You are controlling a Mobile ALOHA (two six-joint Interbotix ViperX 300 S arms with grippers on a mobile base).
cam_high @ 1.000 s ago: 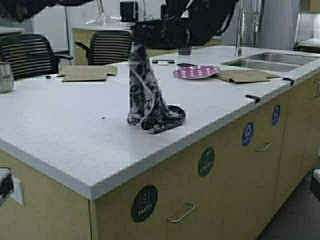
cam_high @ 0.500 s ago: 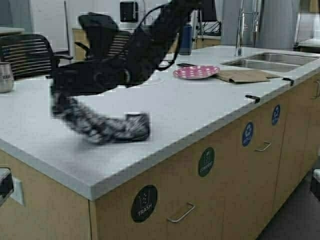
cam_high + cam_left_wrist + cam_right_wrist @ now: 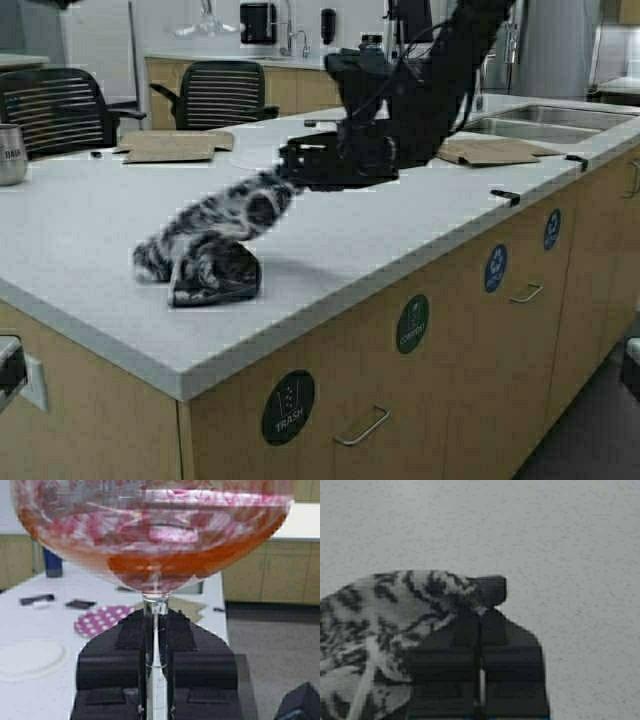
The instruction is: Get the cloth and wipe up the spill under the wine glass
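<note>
The wine glass (image 3: pixel 150 545) fills the left wrist view, with pinkish-red liquid in its bowl. Its thin stem is clamped between the fingers of my left gripper (image 3: pixel 156 617), which holds it up above the counter. In the high view only a bit of clear glass (image 3: pixel 206 24) shows at the top edge. The black-and-white floral cloth (image 3: pixel 205 262) lies bunched on the white counter (image 3: pixel 90 230), one end stretched up to my right gripper (image 3: pixel 292 172). That gripper (image 3: pixel 480 611) is shut on the cloth (image 3: pixel 380 610), low over the counter. I cannot make out the spill.
Brown paper sheets (image 3: pixel 170 146) (image 3: pixel 495 151) lie at the back, with a sink (image 3: pixel 545 120) at far right. A metal mug (image 3: pixel 10 155) stands at the left edge and office chairs (image 3: pixel 225 95) behind. A purple dotted plate (image 3: pixel 102 621) is on the counter. The front edge (image 3: pixel 300 335) is near the cloth.
The right gripper swept the cloth far to the left over the counter, then came back right. The cloth now trails left from it instead of hanging upright.
</note>
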